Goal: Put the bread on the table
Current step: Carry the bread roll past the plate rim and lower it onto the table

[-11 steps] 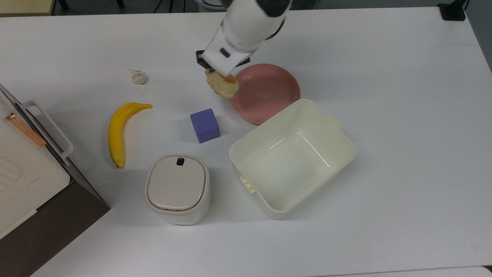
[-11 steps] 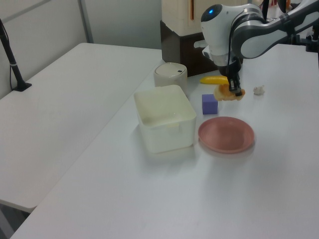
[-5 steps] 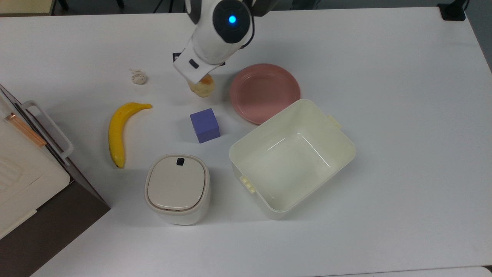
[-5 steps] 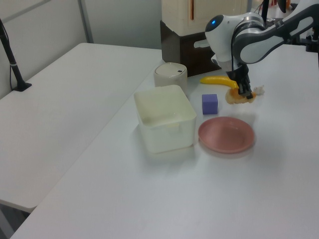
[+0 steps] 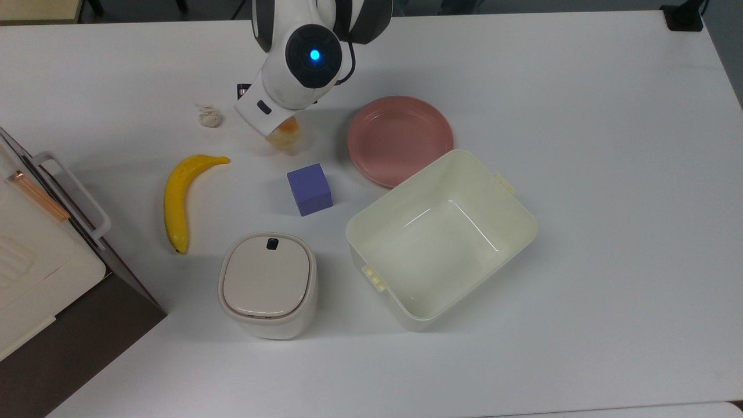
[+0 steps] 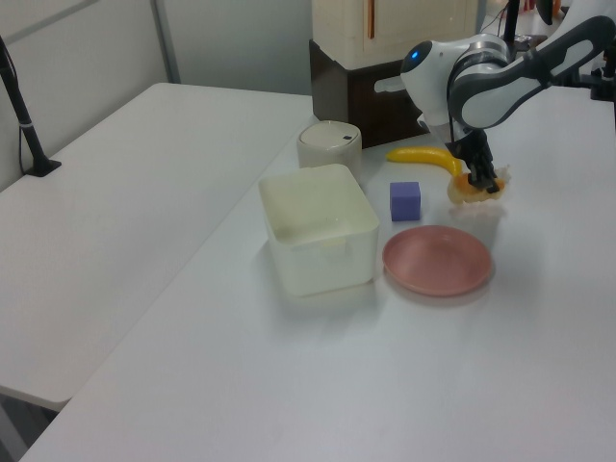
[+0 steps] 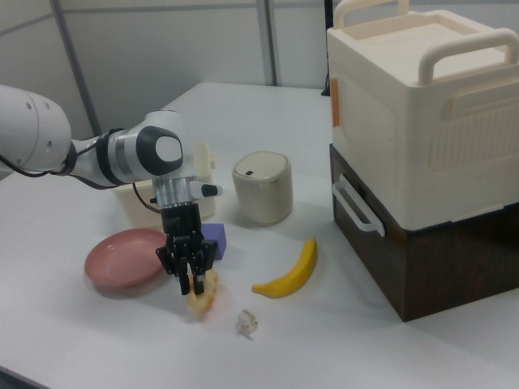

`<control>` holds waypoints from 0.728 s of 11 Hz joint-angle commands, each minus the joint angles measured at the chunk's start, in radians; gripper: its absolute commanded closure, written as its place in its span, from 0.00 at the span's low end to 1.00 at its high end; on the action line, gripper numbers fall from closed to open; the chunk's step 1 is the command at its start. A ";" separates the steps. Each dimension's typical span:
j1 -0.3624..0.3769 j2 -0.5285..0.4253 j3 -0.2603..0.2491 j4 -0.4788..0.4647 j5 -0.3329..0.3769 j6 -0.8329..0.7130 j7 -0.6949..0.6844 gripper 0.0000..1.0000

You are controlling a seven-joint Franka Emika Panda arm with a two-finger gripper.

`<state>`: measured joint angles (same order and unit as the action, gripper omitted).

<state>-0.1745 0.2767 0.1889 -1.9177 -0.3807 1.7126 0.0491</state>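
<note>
The jaws are opening at the upper part of the bread, so the gripper (image 7: pixel 193 284) is letting go of it near the lower middle of the right view. In that view the bun is coming away tilted from the opening fingertips (image 7: pixel 186 283), its lower end at or just above the table (image 7: pixel 340 340); whether it touches the surface I cannot tell.

The bread looks light and soft, likely to dent under a hard squeeze and to crumble at the toasted top, so a gentle hold across its narrow width seems right. It should not slip much, being rough-skinned, and it may roll or tip a little when let go.

In the top view the bread (image 5: pixel 283 134) peeks out below the wrist in the upper middle of the frame, over bare table between the small off-white wad (image 5: pixel 209 117) on its left and the pink plate (image 5: pixel 400 139) on its right, apart from both. The purple cube (image 5: pixel 309 188) sits below it, and the banana (image 5: pixel 179 197) lies further to the lower left. In the left view the bread (image 6: pixel 472 190) is at the upper right, beyond the plate (image 6: pixel 438 260).
</note>
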 commanded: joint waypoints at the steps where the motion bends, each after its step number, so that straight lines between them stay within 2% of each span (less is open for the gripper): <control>1: 0.009 -0.014 -0.002 -0.004 -0.044 -0.005 -0.002 0.00; 3: 0.006 -0.019 -0.002 -0.001 -0.044 -0.008 -0.002 0.00; 5: -0.014 -0.069 -0.002 0.083 -0.011 -0.010 0.001 0.00; 6: -0.043 -0.103 -0.005 0.161 0.068 -0.010 0.000 0.00; 8: -0.121 -0.131 -0.023 0.334 0.289 -0.010 -0.002 0.00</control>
<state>-0.2186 0.2070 0.1861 -1.7403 -0.2876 1.7150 0.0580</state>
